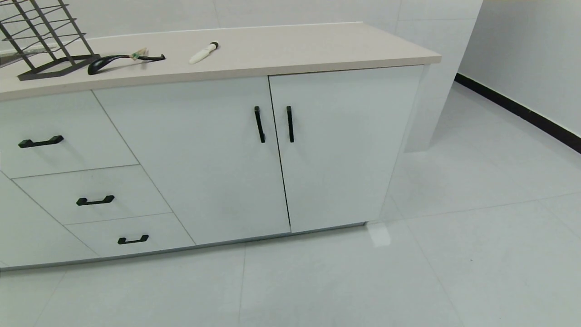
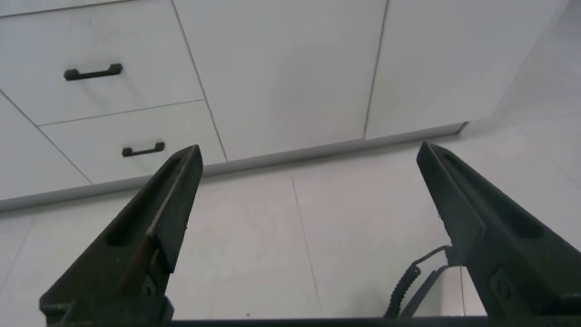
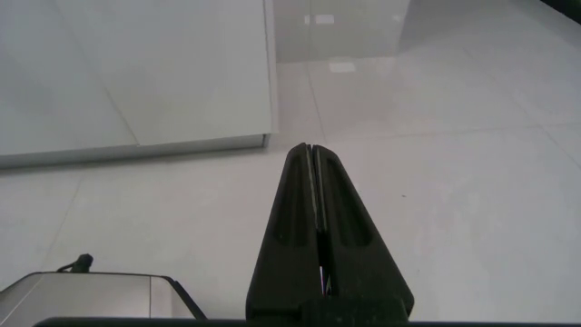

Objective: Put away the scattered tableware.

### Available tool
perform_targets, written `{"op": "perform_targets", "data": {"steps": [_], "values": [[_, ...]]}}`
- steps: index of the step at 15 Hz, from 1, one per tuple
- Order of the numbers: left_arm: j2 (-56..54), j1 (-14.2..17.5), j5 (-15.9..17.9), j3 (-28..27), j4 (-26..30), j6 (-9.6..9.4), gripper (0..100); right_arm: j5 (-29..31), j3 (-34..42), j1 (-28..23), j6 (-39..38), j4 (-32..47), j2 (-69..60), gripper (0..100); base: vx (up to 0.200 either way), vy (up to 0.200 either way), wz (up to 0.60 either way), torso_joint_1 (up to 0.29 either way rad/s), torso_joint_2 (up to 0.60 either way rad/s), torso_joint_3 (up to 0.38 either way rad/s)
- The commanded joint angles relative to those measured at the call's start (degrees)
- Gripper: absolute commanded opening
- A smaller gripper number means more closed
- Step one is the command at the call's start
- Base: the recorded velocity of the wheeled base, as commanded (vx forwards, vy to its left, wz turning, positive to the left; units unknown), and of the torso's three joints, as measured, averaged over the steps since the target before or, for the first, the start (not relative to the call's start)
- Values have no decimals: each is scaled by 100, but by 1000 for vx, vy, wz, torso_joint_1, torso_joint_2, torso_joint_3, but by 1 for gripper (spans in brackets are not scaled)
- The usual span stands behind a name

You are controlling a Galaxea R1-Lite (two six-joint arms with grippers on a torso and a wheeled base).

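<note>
A black ladle (image 1: 121,61) lies on the beige countertop (image 1: 317,45) at the left, next to a black wire rack (image 1: 43,38). A white knife-like utensil with a dark end (image 1: 203,52) lies a little to its right. My left gripper (image 2: 309,159) is held high over the floor tiles in front of the drawers, fingers wide apart with nothing between them. My right gripper (image 3: 313,150) is also held high above the floor near the cabinet's corner, its fingers pressed together and empty.
Below the counter are three drawers with black handles (image 1: 94,200) on the left and a double-door cabinet (image 1: 274,125) in the middle. Open tiled floor (image 1: 476,204) extends to the right, bounded by a wall with a black baseboard (image 1: 522,111).
</note>
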State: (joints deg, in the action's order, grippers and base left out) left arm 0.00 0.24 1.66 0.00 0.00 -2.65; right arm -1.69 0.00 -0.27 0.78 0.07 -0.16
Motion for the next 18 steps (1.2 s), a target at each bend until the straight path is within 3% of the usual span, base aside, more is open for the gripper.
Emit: {"op": "perform_targets", "data": {"steps": [1, 7, 9, 16, 18], "values": [[0, 2, 1, 0, 0, 1, 100, 2, 0, 0, 1, 1, 16, 0, 0, 200, 0, 2, 7, 2], [0, 2, 1, 0, 0, 10, 100, 2, 0, 0, 19, 1, 16, 0, 0, 200, 0, 0, 2, 2], [0, 2, 1, 0, 0, -8, 100, 11, 0, 0, 27, 1, 16, 0, 0, 0, 0, 0, 0, 0], [0, 2, 1, 0, 0, 1, 100, 11, 0, 0, 27, 10, 25, 0, 0, 0, 600, 4, 1, 4], [0, 2, -8, 0, 0, 18, 100, 20, 0, 0, 10, 10, 16, 0, 0, 0, 0, 0, 0, 0]]}}
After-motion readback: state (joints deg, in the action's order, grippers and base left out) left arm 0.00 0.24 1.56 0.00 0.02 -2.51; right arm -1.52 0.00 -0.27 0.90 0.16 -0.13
